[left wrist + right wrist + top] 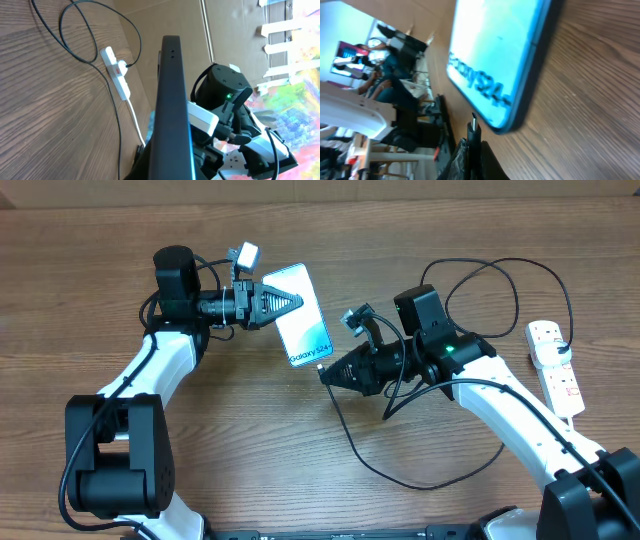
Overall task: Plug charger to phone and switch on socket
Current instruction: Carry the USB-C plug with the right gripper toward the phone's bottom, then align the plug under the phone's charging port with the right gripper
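Observation:
The phone [301, 317] has a light blue screen with "Galaxy S24" text and is held tilted above the table by my left gripper [290, 302], shut on its upper end. In the left wrist view the phone [172, 100] shows edge-on. My right gripper [328, 374] is shut on the charger's black connector tip [474, 131], which points at the phone's bottom edge [495, 120] and is just short of it. The black charger cable [400, 476] loops across the table. The white socket [557, 367] lies at the far right, apart from both grippers.
The socket also shows in the left wrist view [116, 72] with its white cord [134, 116]. A black plug and cable [566, 347] run into the socket. The wooden table [250, 440] lies under both arms.

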Robot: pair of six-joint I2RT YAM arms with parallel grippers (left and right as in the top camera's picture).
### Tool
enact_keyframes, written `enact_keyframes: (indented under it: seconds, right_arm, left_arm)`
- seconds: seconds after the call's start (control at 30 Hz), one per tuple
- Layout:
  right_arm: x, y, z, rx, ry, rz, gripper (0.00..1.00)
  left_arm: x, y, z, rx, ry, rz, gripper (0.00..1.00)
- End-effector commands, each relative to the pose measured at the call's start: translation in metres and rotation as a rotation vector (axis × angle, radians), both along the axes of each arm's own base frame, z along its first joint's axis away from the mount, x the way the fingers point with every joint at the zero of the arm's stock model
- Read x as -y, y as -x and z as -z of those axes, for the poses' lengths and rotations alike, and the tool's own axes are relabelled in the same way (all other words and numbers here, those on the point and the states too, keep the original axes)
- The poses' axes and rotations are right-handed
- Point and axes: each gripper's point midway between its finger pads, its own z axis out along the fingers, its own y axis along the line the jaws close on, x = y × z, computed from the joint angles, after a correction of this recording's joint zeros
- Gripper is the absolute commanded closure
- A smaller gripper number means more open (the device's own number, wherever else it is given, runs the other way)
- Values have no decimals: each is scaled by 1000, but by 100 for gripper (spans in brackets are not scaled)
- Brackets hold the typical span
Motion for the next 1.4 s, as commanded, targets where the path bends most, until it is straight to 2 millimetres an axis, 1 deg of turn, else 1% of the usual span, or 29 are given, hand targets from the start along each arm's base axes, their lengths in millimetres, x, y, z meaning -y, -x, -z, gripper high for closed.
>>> enact_keyframes:
  seconds: [0.0,0.23,0.3,0.37,0.5,0.63,0.73,0.87,0.93,1.03,1.1,1.37]
  right_arm:
    - [-7,8,-19,1,-77,-55,96]
    - [-9,12,-22,-26,-111,-79,96]
    - [-10,15,-32,-38,-181,-122,96]
    - [-8,14,-36,-36,-207,-131,96]
    - [-3,9,-37,-36,-219,-117,96]
    - [0,7,-34,-45,-215,-105,96]
    - [2,7,-30,-62,-210,-99,96]
    - [0,5,-24,-86,-218,-108,96]
    - [-1,3,-16,-114,-215,-106,96]
    - [-3,-1,-8,-137,-211,-102,96]
    - [-3,-3,-5,-131,-214,-103,96]
    - [-7,-13,-14,-123,-237,-85,96]
  left_arm:
    - [1,3,-5,45,14,37,96]
    - [1,3,-6,40,14,37,96]
    - [0,5,-7,46,20,48,96]
    - [-2,7,-8,46,28,60,96]
    - [-10,4,-9,8,31,46,96]
    - [-16,2,-10,2,32,33,96]
    - [-19,-1,-14,-1,32,23,96]
    - [-18,-3,-24,34,32,26,96]
    - [-17,-3,-27,41,32,29,96]
    - [-16,-3,-28,38,32,31,96]
    - [-16,-3,-28,34,32,32,96]
    - [-9,0,-28,34,32,46,96]
